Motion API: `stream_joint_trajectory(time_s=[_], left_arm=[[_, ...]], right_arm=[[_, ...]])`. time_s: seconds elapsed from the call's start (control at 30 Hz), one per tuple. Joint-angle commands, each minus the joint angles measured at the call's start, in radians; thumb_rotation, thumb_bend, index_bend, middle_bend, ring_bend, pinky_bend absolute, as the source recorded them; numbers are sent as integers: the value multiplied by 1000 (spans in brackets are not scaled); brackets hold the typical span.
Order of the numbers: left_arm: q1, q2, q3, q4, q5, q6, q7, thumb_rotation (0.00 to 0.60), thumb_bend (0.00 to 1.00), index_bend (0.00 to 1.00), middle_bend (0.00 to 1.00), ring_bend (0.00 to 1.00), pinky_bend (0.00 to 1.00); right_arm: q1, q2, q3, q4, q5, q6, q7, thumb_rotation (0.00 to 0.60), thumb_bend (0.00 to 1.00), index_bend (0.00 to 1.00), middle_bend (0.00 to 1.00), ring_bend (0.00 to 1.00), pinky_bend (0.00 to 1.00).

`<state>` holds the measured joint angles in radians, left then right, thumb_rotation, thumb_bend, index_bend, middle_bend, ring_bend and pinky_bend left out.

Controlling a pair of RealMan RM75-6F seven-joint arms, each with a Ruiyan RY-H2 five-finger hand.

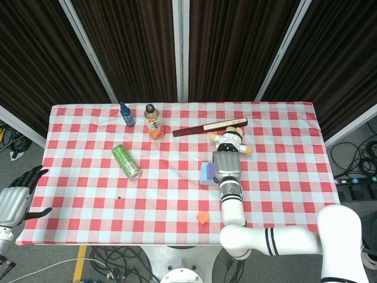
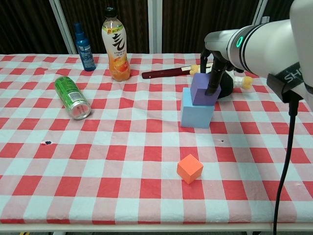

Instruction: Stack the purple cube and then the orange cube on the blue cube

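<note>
Gripping the purple cube [image 2: 203, 89], the right hand [image 2: 213, 78] is holding it atop the blue cube [image 2: 196, 115] (orange cube [image 2: 190, 168] sitting at 6 o'clock); left hand [image 1: 16, 194] is hanging released off-table.

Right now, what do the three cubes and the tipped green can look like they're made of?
Purple cube, blue cube and orange cube: matte with no glare, probably foam or painted wood. Green can: likely metal, given its shiny silver end.
</note>
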<state>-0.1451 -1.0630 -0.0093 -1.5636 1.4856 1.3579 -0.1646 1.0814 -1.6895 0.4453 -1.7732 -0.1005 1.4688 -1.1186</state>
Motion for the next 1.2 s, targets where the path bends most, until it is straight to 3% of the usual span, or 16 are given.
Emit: stream_joint_trajectory(time_s=[0.03, 0.5, 0.6, 0.77, 0.9, 0.97, 1.13, 1.2], left_arm=[[0, 0, 0, 0, 1, 0, -2, 600, 0, 191, 177, 148, 222], [-1, 6, 1, -7, 7, 3, -9, 600, 0, 191, 172, 147, 222], [0, 11, 1, -12, 10, 6, -12, 600, 0, 191, 172, 147, 222], [2, 19, -1, -22, 11, 14, -19, 600, 0, 192, 172, 147, 222], [3, 22, -1, -23, 4, 10, -26, 600, 0, 191, 172, 147, 222], [1, 23, -3, -25, 2, 8, -22, 600, 0, 191, 172, 147, 222], [2, 20, -6, -37, 0, 14, -3, 600, 0, 192, 172, 147, 222], [2, 19, -6, -39, -6, 11, 6, 600, 0, 191, 172, 147, 221]], right_arm=[[-1, 2, -1, -1, 1, -3, 1, 600, 106, 371, 1000, 929, 802], [-4, 30, 5, -31, 3, -15, 10, 600, 94, 265, 1000, 929, 801], [-5, 60, 24, -81, -9, -8, 16, 600, 91, 252, 1000, 928, 801], [-17, 161, 25, -291, -102, 68, 10, 600, 91, 249, 1000, 928, 802], [-65, 254, -77, -508, -295, 152, 7, 600, 92, 267, 1000, 928, 802], [-99, 285, -156, -582, -372, 156, 15, 600, 92, 308, 1000, 929, 802], [-148, 332, -368, -583, -506, 15, 28, 600, 95, 381, 1000, 929, 802], [-158, 348, -430, -556, -580, -43, 36, 600, 97, 415, 1000, 929, 802]])
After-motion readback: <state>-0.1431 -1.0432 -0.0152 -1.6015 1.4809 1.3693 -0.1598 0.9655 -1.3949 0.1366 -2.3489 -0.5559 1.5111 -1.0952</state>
